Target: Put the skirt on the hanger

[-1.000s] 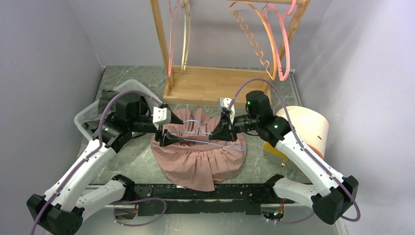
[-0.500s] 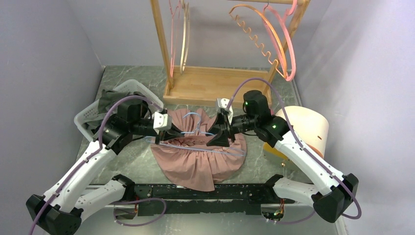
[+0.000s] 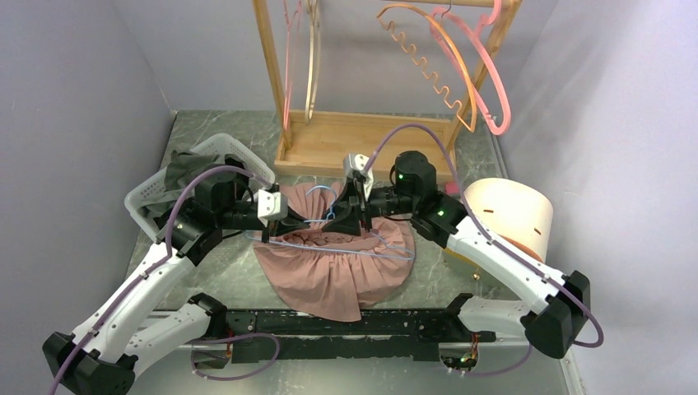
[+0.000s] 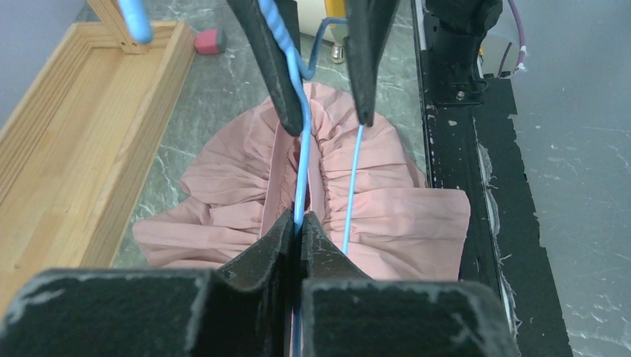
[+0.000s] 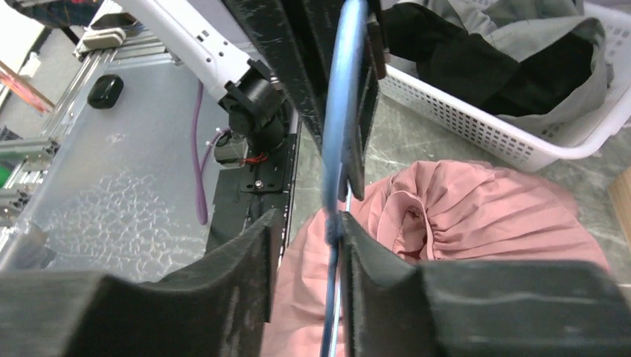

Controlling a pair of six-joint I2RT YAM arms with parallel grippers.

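Note:
The pink pleated skirt [image 3: 337, 267] lies flat on the table in front of the arms. A thin blue wire hanger [image 3: 325, 216] is held just above its waistband. My left gripper [image 3: 290, 227] is shut on the hanger's wire; the left wrist view shows the fingertips [image 4: 300, 223] pinching the blue wire [image 4: 301, 163] over the skirt [image 4: 402, 216]. My right gripper [image 3: 347, 219] faces it from the right, open. In the right wrist view its jaws [image 5: 306, 219] stand apart, with the hanger [image 5: 338, 141] running between them against the right-hand finger, above the skirt [image 5: 484, 216].
A wooden rack [image 3: 362, 144] with orange and pink hangers [image 3: 477, 78] stands at the back. A white basket [image 3: 156, 193] of dark clothes sits at the left, also in the right wrist view [image 5: 513, 137]. A cream round container [image 3: 514, 214] is at the right.
My left gripper has closed on the hanger wire. My right gripper has let go, opened and shifted left along the hanger. The hangers on the rack have swung.

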